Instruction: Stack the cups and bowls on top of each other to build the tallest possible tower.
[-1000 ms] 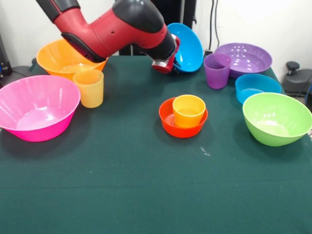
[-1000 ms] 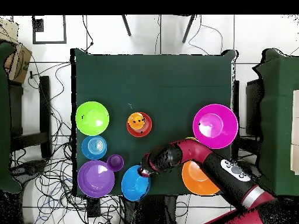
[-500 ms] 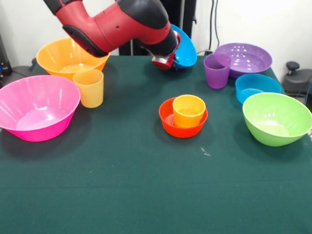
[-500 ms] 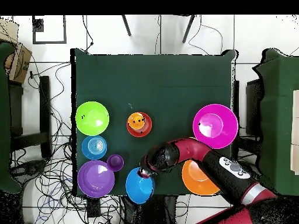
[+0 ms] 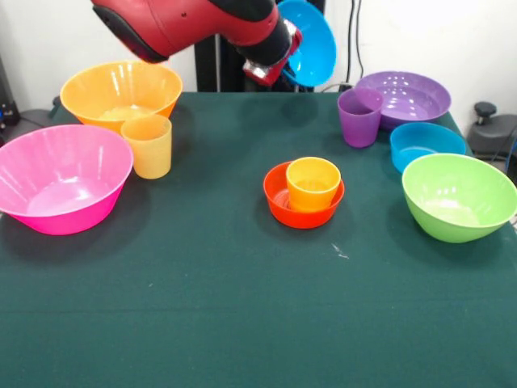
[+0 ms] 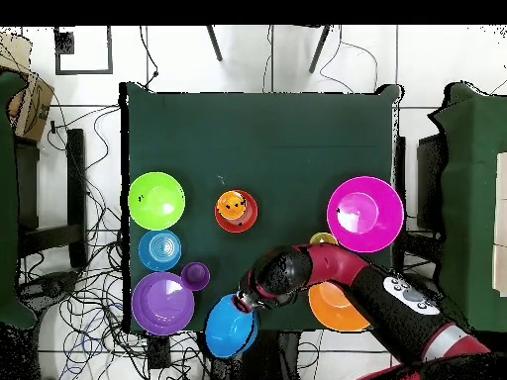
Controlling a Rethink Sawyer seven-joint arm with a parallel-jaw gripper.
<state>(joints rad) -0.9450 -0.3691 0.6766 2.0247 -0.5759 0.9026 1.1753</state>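
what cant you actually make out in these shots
- The gripper grip on the medium blue bowl: the wrist and the bowl hide it in the front view; the arm covers it overhead.
- Medium blue bowl's top: cut off by the front view's upper edge.
- Big yellow bowl: partly under the arm overhead.
- Yellow-orange cup: only a sliver shows beside the arm overhead.
- Dark specks on the orange cup: too small to identify.

**Lighting and image quality at the stacking table**

Both views are evenly and brightly lit from above. Soft, short shadows lie beside the pink bowl (image 5: 60, 178) and the lime green bowl (image 5: 459, 196) on the table (image 5: 242, 307). Glossy plastic carries small white highlights. The front view is sharp throughout; the overhead view renders fine detail coarsely.
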